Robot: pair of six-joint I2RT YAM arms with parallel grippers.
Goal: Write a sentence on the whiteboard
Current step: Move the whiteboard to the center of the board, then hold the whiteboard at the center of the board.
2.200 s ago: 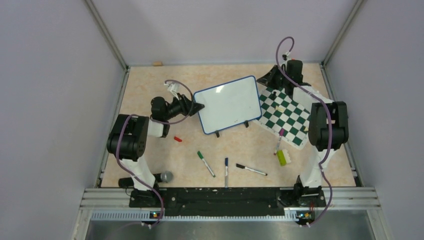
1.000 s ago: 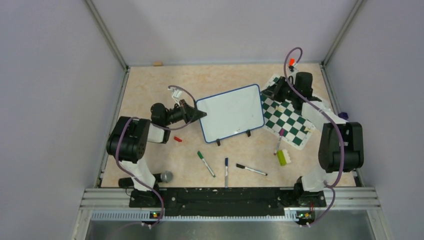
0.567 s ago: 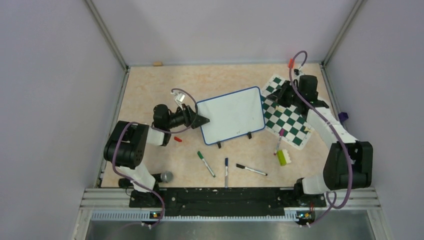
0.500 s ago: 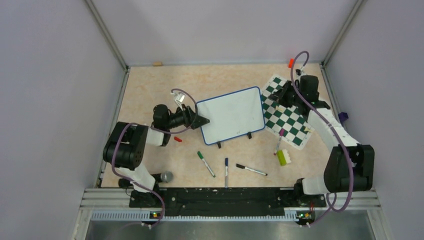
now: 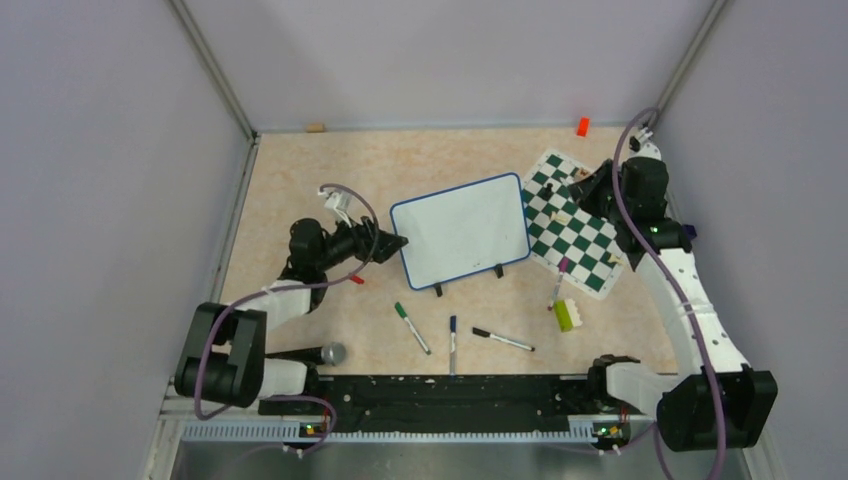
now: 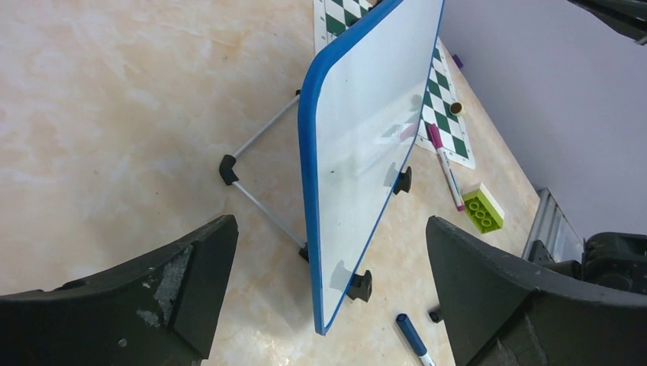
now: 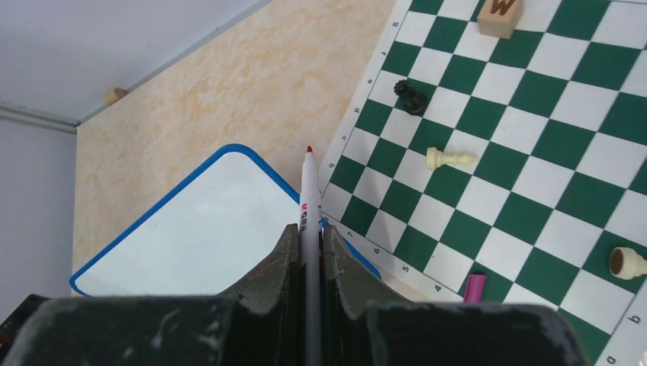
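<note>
"Pushing a pen tip against it could shove the small blue-framed whiteboard [image 5: 462, 230] backwards or tip it over," says the first observer. "It stands mid-table, propped at a tilt on a thin wire stand [image 6: 227, 169] and two black feet. Its face is blank and nothing braces it. The left gripper [image 5: 390, 242] sits just beside its left edge, jaws spread wide, holding nothing."

"And the right gripper [image 7: 309, 236]?" asks the second.

"Clenched on a white, red-tipped marker [image 7: 308, 191], uncapped, over the green-and-white chequered chess mat [image 5: 580, 235] by the board's right edge. If the grip gave, the pen could slide or twist under writing pressure and spoil the sentence, none of which is written yet."

"What lies around?"

"A black chess piece [image 7: 410, 97], a white pawn [image 7: 449, 158] and a wooden letter block [image 7: 500, 14] sit on the mat under that arm, easily swept aside. In front of the board lie a green-capped marker [image 5: 411, 327], a blue marker [image 5: 452, 344] and a black marker [image 5: 502, 340]. A purple marker [image 5: 560, 280] and a lime-green brick [image 5: 564, 315] are at the mat's near edge. None blocks the board's face."
</note>
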